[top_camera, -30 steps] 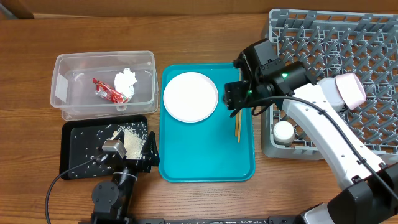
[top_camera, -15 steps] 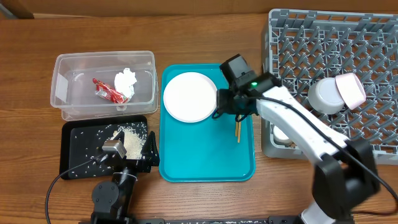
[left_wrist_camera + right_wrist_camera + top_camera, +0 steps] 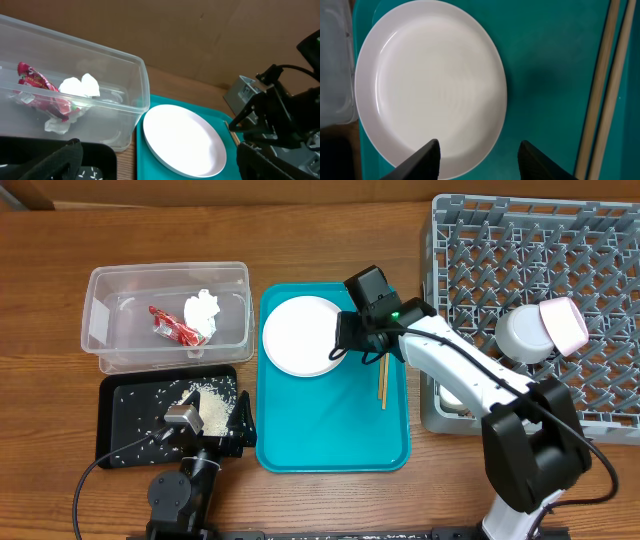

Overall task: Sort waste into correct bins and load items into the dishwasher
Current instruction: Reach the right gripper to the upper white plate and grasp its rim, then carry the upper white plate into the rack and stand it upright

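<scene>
Near the left edge, the clear tub (image 3: 100, 330) is holding the red wrapper (image 3: 170, 326) and tissue (image 3: 202, 311). In front of it, the left gripper (image 3: 160, 150) is sitting with its fingers spread over the black tray (image 3: 125, 420) of rice (image 3: 205, 402). Mid-table, the right gripper (image 3: 480, 150) is hovering, fingers parted, at the white plate's (image 3: 300, 335) right rim on the teal tray (image 3: 330, 440), with the chopsticks (image 3: 381, 385) lying beside it and the dish rack (image 3: 600, 240) filling the back right corner.
</scene>
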You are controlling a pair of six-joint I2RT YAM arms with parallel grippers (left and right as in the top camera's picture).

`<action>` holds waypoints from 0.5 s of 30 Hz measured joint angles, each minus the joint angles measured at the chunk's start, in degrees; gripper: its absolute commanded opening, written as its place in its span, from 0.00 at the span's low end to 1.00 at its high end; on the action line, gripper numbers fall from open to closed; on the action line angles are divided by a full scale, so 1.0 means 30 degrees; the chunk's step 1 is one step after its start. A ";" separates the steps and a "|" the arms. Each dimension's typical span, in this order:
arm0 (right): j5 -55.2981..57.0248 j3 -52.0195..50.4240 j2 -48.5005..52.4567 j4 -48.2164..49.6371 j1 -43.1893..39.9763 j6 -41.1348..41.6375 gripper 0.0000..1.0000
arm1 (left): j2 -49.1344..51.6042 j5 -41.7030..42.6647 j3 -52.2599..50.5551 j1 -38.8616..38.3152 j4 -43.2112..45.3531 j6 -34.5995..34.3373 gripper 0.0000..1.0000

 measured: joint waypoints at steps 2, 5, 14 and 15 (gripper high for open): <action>0.0248 -0.0007 0.0583 0.0321 0.0022 0.0313 0.52 | 0.0000 0.0000 0.0000 0.0000 0.0000 0.0000 1.00; 0.0321 -0.0015 0.1887 0.0976 0.0029 0.0525 0.46 | 0.0000 0.0000 0.0000 0.0000 0.0000 0.0000 1.00; -0.0867 0.0000 0.3257 0.1676 0.0095 0.0984 0.04 | 0.0000 0.0000 0.0000 0.0000 0.0000 0.0000 1.00; -0.0954 0.0022 0.3257 0.1537 0.0066 0.1013 0.04 | 0.0000 0.0000 0.0000 0.0000 0.0007 0.0000 1.00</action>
